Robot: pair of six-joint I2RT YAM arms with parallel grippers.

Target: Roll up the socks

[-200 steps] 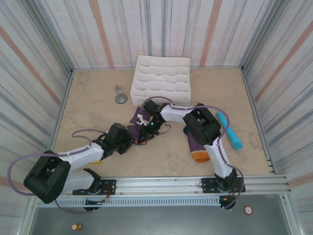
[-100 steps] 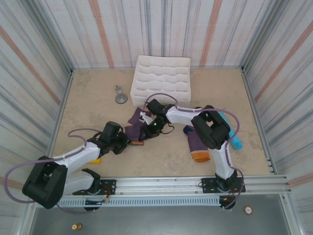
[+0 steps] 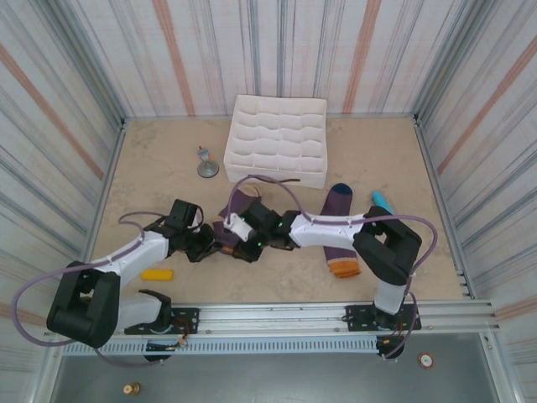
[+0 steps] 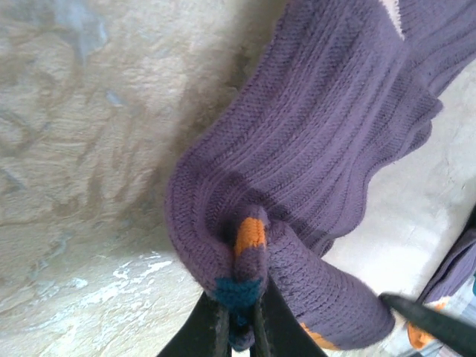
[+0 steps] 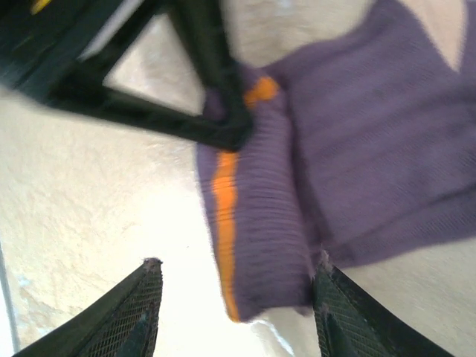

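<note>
- Near the middle of the table, the left gripper has its fingers pressed together, pinching a folded edge of the purple sock; orange and teal trim shows right at the pinch.
- right gripper is spread wide, its fingers straddling the sock's rolled orange-striped cuff. The cuff sits close against one finger, with a bare-table gap to the other, so nothing is gripped.
- left gripper's black finger crosses the right wrist view just above the cuff; the two grippers are very close, nearly touching.
- purple sock is bunched on the table between both grippers, in front of the white divided tray.
- second sock lies flat, navy toe toward the tray, orange cuff near; the right arm crosses over it.
- teal cylinder is just beside that sock; the yellow block is by the left arm.
</note>
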